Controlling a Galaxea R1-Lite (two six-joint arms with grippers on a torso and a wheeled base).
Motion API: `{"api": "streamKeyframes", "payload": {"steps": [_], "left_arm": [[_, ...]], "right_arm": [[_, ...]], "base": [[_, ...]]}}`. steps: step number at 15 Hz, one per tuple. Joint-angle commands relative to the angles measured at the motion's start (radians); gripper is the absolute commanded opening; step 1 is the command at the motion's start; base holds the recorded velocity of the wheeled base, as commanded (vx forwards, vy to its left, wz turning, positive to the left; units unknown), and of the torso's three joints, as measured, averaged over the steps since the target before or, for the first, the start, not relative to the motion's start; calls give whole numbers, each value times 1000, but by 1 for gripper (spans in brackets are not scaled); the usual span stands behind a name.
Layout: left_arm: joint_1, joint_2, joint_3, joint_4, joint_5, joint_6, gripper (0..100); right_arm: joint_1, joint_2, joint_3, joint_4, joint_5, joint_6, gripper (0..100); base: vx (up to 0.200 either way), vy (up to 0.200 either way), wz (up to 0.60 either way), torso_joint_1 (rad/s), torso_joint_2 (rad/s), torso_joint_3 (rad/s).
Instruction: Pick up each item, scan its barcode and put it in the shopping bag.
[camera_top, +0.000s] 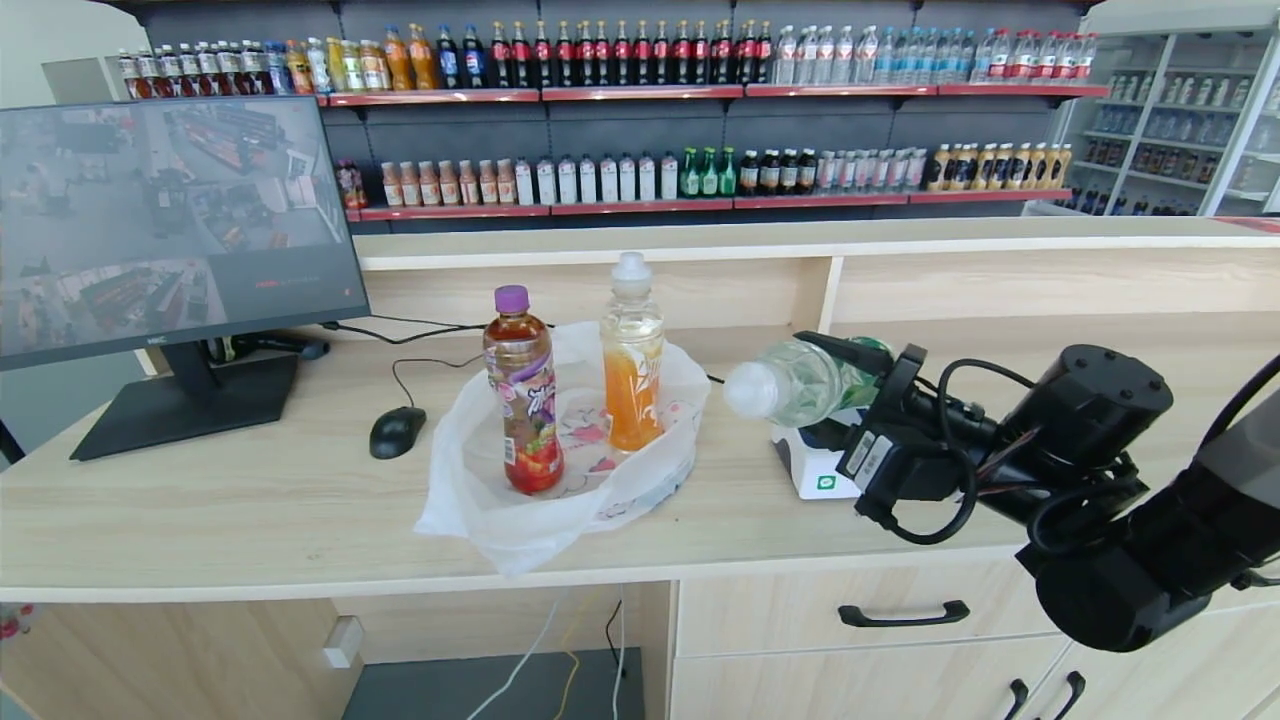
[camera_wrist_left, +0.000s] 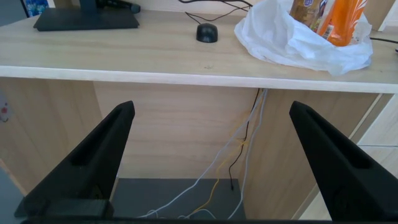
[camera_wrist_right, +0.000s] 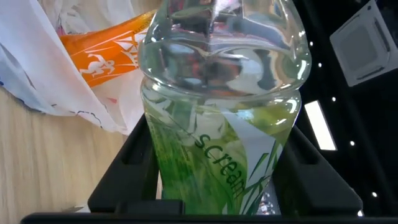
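Drink shelves (camera_top: 640, 95) line the wall behind a wooden counter (camera_top: 250, 520) carrying one monitor (camera_top: 170, 230), one mouse (camera_top: 397, 432) and one white scanner (camera_top: 810, 470), which the right gripper (camera_wrist_right: 221, 174) partly hides. That gripper pinches a clear green-labelled bottle (camera_top: 775, 385), held sideways above the scanner. Two more stand in the shopping bag (camera_top: 560, 505): a purple-capped bottle (camera_top: 522, 395) and an orange bottle (camera_top: 632, 360). The left gripper (camera_wrist_left: 211, 107) hangs spread wide below the counter edge.

Monitor (camera_top: 170, 230) sat left on counter (camera_top: 200, 520), mouse (camera_top: 397, 432) near its stand; stocked drink shelves (camera_top: 640, 95) behind.
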Motion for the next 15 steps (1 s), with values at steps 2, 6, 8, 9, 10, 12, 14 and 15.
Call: {"api": "streamKeyframes", "payload": {"steps": [2,6,8,9,10,12,14,15], "left_arm": [[0,0,0,0,0,0,100],[0,0,0,0,0,0,100],[0,0,2,0,0,0,100],[0,0,2,0,0,0,100],[2,0,0,0,0,0,100],[0,0,0,0,0,0,100],[0,0,2,0,0,0,100],[0,0,0,0,0,0,100]], "right_arm": [[23,21,6,-1,1,-1,0],[45,76,-50,-1,1,1,0],[45,89,-49,-1,1,1,0],[45,95,-50,-1,1,1,0],[45,95,-55,-1,1,1,0],[46,95,-56,-1,1,1,0],[46,95,-56,-1,1,1,0],[46,95,-58,-1,1,1,0]], "base": [[0,0,0,0,0,0],[0,0,0,0,0,0],[0,0,0,0,0,0],[0,0,0,0,0,0],[0,0,0,0,0,0],[0,0,0,0,0,0],[0,0,0,0,0,0],[0,0,0,0,0,0]]}}
